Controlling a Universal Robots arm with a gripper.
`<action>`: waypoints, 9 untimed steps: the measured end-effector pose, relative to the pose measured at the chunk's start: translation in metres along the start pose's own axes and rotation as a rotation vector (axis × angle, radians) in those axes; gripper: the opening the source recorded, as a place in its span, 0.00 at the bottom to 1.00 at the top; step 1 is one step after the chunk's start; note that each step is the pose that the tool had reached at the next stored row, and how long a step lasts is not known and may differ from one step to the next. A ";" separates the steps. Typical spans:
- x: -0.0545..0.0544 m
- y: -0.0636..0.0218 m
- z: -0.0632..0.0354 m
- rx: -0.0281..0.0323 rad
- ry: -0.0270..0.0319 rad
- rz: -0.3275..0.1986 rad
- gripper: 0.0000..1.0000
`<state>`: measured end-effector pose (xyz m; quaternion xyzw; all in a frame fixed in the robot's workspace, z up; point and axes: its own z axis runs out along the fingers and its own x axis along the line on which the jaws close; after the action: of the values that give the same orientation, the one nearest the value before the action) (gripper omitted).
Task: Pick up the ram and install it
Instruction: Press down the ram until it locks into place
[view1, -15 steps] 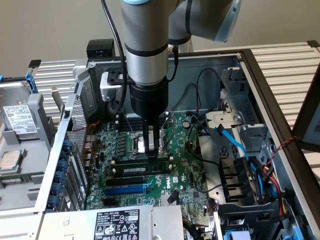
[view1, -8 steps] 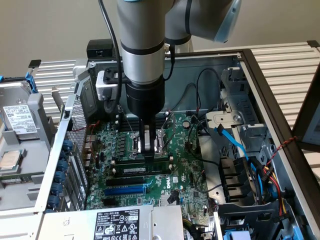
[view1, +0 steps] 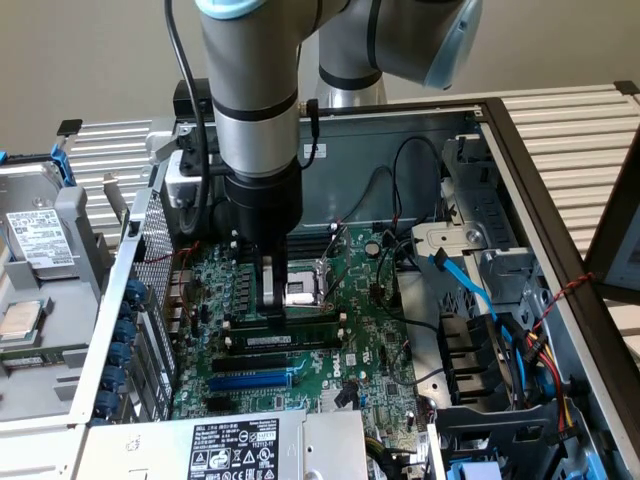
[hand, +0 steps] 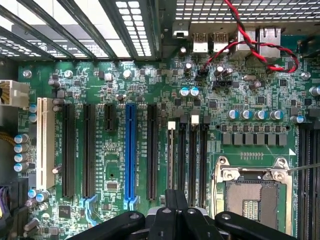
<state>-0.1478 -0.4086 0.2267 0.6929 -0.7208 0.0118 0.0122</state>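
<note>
Pressing ram (view1: 285, 322) into motherboard (view1: 370, 330) slot, end effector (view1: 272, 300) clenched, inside open PC case (view1: 520, 170).

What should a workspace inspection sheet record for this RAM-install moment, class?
Surface: motherboard lying in an open case.
Job's things: ram standing on edge in a slot beside the CPU socket.
Clutter: drive outside the case, at the exterior view's left.
Hand: hand shut, tips down at the ram's top edge.
Cables: blue cable at the exterior view's right; red-black wires near the rear ports.
Surroundings: slatted table around the case.
</note>
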 end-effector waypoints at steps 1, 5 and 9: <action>0.000 0.0001 0.0003 -0.0002 -0.0001 0.000 0.10; 0.000 0.0001 -0.0004 0.0006 -0.0017 0.000 0.10; 0.003 0.0001 -0.0148 0.0003 -0.0010 0.000 0.10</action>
<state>-0.1480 -0.4110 0.2417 0.6928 -0.7210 0.0115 0.0118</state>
